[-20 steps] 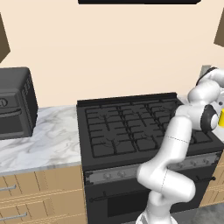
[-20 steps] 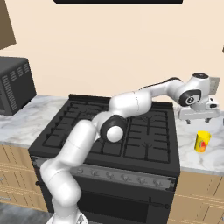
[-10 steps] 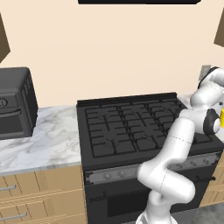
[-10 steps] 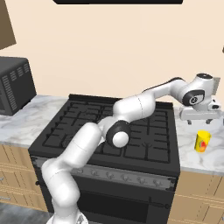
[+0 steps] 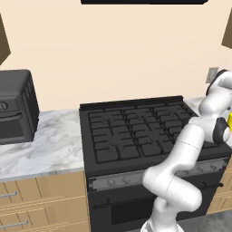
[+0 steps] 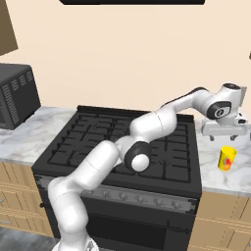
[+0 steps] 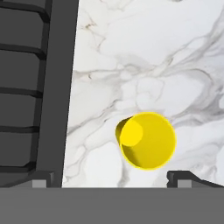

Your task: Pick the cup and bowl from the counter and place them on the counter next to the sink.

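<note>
Cup (image 6: 226, 158) stands upright on the marble desk (image 6: 215, 174), right of the stove (image 6: 122, 142), near the front edge. Mouth up, so a straight drop from above can straddle it.

Arm reaches far right across the stove; the pincer (image 6: 224, 128) hangs above the cup and a little behind it, apart from it. In the hand view the cup (image 7: 147, 140) sits just above and between the two fingertips (image 7: 41, 178), slightly right of centre. Pincer is spread wide and empty.

Judgement: the approach stage of the first pick. The hand points straight down to keep the rim between the tips; next comes a small centring, then the descent. The stove edge lies close on the left in the hand view, so there is little side room.
</note>
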Controlling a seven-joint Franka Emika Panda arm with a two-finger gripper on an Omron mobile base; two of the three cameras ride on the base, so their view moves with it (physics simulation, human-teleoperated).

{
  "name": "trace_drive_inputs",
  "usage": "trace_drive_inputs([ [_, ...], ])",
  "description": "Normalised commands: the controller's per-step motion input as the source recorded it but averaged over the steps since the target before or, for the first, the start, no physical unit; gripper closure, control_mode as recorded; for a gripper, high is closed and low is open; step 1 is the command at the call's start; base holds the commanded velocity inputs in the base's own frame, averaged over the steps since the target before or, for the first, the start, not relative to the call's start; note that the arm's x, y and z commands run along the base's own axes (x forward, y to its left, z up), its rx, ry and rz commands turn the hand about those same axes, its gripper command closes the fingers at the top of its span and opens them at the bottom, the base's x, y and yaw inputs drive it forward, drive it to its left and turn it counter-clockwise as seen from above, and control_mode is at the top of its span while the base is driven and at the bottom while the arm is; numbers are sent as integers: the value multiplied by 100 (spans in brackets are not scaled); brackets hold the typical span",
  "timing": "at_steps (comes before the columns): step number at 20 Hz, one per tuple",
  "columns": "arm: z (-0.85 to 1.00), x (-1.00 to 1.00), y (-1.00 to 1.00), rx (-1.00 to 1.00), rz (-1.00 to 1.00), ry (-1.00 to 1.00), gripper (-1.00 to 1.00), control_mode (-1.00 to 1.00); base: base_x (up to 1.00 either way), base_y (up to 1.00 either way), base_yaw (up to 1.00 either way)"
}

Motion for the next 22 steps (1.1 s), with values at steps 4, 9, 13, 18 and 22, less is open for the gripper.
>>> trace_drive_inputs([
  [4,-13,14,0,1,0,1,-100,-100,0,0,0],
  [9,-12,21,0,0,0,3,-100,-100,0,0,0],
  [13,-6,19,-3,0,0,4,-100,-100,0,0,0],
  [18,-1,5,-12,0,0,4,-100,-100,0,0,0],
  [22,0,0,-16,0,0,3,-100,-100,0,0,0],
])
